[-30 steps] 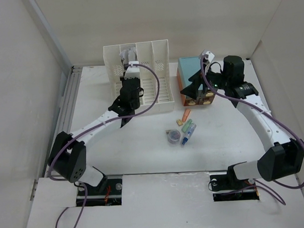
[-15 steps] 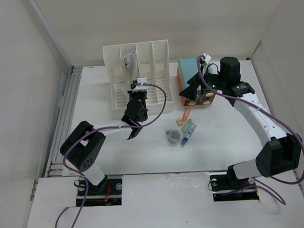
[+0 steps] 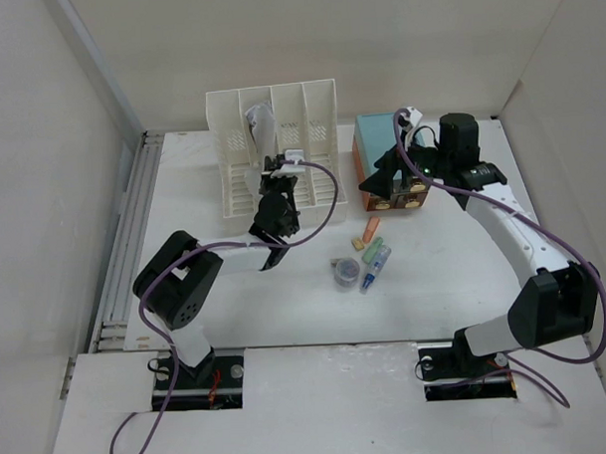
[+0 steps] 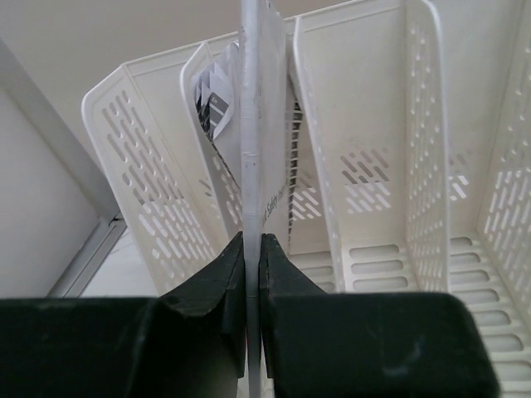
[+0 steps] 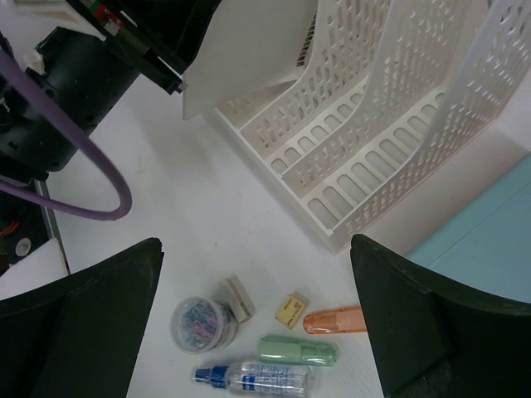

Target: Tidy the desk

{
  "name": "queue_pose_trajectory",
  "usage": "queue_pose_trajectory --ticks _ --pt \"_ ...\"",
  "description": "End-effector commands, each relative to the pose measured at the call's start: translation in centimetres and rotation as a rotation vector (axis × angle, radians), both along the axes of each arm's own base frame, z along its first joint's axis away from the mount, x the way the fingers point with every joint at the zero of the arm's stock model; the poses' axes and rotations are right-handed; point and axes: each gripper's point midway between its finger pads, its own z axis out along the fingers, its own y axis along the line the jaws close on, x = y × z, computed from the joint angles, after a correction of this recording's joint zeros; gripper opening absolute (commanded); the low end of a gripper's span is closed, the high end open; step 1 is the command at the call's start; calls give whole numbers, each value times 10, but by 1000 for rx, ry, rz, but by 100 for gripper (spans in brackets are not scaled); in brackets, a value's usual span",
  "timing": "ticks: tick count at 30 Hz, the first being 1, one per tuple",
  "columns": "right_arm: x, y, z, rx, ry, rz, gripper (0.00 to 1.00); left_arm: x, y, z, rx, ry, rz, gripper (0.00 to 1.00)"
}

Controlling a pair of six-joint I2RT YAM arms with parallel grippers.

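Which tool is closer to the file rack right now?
Left. The left tool is at the rack front, shut on a thin sheet. The right tool hangs open off to the rack's right, by the teal box.

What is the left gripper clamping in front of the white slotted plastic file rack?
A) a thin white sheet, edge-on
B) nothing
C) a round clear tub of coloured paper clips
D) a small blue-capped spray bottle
A: the left wrist view shows the left gripper shut on the thin white sheet, which stands upright before the white slotted plastic file rack.
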Motion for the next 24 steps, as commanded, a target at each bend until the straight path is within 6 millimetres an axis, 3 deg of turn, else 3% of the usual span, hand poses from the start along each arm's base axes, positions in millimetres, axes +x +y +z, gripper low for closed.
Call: queue_pose_trajectory --ticks 1,9,16,24 --pt "1 0 4 5 -45 25 100 -12 34 98 -321 -356 41 0" --pt "3 1 -8 3 -6 35 100 -13 37 142 -303 -440 11 0" --pt "3 2 -11 5 4 43 100 -24 39 162 -321 -508 -26 0" --pt "1 5 -10 13 7 72 100 -14 32 127 -324 -539 -35 0"
